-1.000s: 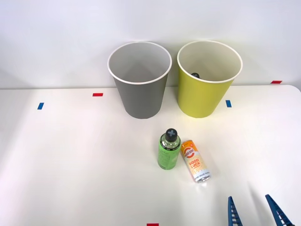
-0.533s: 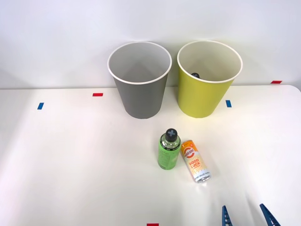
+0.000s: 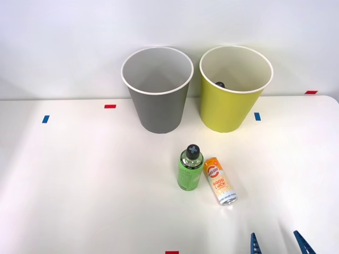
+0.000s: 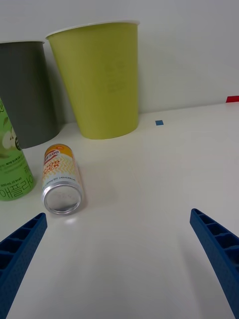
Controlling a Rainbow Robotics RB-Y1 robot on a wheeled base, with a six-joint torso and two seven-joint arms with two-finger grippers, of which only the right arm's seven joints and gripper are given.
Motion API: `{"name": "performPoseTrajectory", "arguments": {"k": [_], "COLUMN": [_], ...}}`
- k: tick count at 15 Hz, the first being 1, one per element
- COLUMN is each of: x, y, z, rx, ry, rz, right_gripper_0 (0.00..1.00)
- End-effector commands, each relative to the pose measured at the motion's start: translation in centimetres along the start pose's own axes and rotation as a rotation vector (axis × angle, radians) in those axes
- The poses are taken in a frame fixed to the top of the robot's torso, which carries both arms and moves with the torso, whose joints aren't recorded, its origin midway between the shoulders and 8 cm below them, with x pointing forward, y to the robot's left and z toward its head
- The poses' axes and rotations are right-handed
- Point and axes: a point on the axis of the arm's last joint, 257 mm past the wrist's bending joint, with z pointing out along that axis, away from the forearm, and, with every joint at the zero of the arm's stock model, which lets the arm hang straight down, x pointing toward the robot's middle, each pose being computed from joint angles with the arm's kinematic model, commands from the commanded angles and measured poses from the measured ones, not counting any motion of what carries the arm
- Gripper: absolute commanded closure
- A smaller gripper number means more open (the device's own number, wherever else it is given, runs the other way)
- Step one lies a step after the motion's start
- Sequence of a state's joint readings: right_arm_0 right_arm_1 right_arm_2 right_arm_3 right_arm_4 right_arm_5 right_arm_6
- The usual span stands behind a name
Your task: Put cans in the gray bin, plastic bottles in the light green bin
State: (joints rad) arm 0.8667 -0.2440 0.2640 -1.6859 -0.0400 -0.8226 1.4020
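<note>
A slim orange-yellow can lies on its side on the white table, silver end toward me. Just to its left a green plastic bottle with a dark cap stands upright. The gray bin and the light green bin stand side by side at the back. A dark cap shows inside the light green bin. My right gripper hovers open at the table's near right, short of the can, with nothing between its blue fingers.
Small red and blue tape marks dot the table. A white wall runs behind the bins. The table's right edge curves away near the light green bin.
My right gripper has drawn back toward the near edge and slightly left over the last second; less of its fingers shows now. The can, bottle and bins have not moved.
</note>
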Motion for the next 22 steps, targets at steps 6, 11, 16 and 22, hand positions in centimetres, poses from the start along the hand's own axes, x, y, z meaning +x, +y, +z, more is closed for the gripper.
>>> {"name": "performPoseTrajectory", "arguments": {"k": [6,11,16,22], "x": [0.01,0.01,0.01,0.01], "y": [-0.01,-0.01,-0.01,-0.01], "z": [0.00,0.00,0.00,0.00], "rx": [0.000,0.000,0.000,0.000], "ry": [0.000,0.000,0.000,0.000], "rz": [0.000,0.000,0.000,0.000], "right_gripper_0": [0.00,0.00,0.00,0.00]}}
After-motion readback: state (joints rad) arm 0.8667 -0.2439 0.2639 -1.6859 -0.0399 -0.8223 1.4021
